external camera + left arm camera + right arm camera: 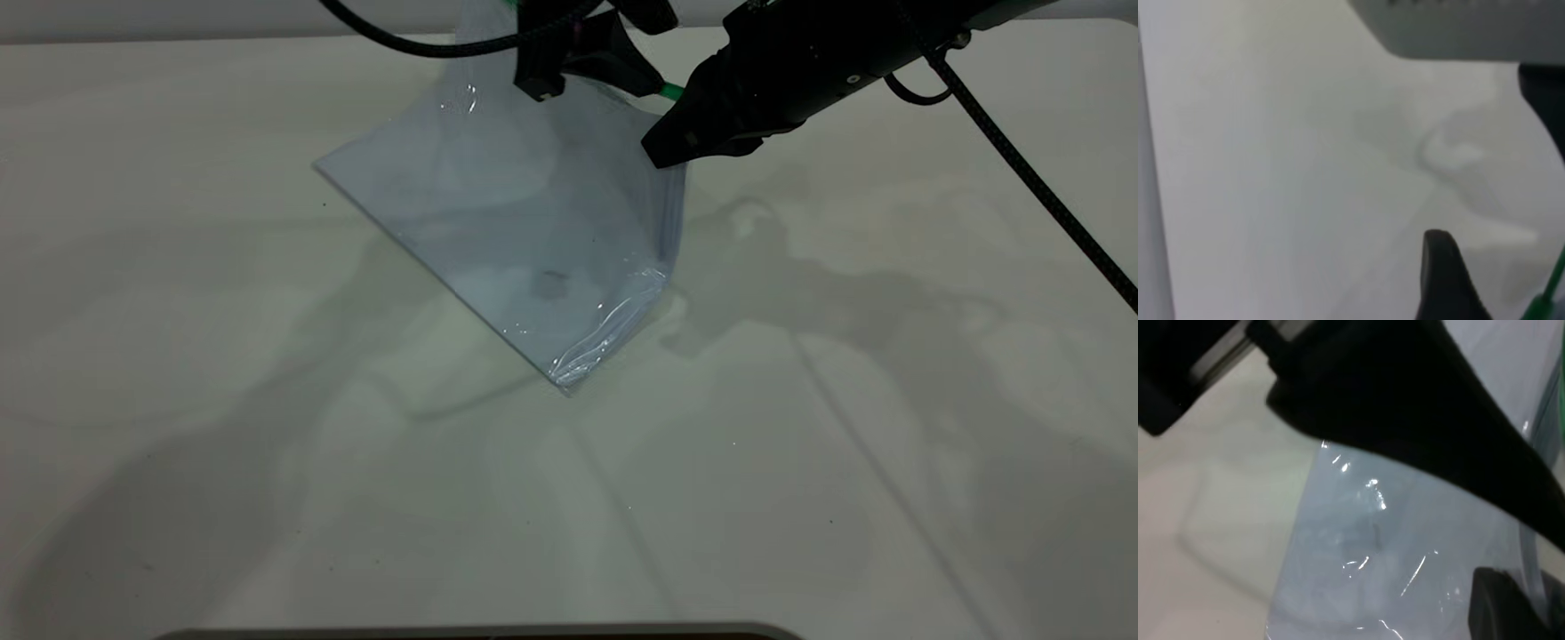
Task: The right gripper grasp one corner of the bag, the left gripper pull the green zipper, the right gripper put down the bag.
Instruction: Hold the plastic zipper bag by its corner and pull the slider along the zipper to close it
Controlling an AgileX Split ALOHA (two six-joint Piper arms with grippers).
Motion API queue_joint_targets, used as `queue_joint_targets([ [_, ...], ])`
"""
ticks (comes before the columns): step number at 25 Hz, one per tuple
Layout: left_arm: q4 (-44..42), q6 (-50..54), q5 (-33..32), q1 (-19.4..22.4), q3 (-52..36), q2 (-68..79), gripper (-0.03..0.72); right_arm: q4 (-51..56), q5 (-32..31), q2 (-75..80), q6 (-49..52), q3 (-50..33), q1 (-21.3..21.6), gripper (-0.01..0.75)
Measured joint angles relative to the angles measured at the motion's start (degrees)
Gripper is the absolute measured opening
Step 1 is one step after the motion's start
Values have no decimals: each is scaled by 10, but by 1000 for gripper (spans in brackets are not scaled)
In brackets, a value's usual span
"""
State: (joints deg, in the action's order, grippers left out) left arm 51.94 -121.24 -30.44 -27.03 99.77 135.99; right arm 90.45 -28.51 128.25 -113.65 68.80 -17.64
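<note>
While the right end effector pinches the bag, its corner rests on pale table

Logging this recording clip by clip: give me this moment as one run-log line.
bag: far edge lifted, near corner on table | right gripper: at raised corner | left gripper: at green zipper | bag not yet put down

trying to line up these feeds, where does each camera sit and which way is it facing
Exterior: outside the rig, steeply above, facing the clear flat plastic bag on the pale table; left hand and right hand at top.
Left wrist: on the left arm, facing table; one black finger.
Right wrist: on the right arm, facing the bag; black finger.
Shared: exterior and left wrist show the green zipper strip.
</note>
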Motion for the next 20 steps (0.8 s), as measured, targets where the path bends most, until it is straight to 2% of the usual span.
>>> queue_joint_targets([
  [10,4,1,9,1,1,17,494,-7,4,0,1,-1,1,34],
  [13,4,1,9,1,2,18,467,-8,5,0,2,-1,1,34],
  [14,4,1,7,1,2,18,447,-9,5,0,2,-1,2,34],
  [17,3,1,6,1,2,18,316,-9,5,0,4,-1,2,34],
  [20,-2,1,8,1,2,20,133,-7,5,0,6,-1,3,34],
])
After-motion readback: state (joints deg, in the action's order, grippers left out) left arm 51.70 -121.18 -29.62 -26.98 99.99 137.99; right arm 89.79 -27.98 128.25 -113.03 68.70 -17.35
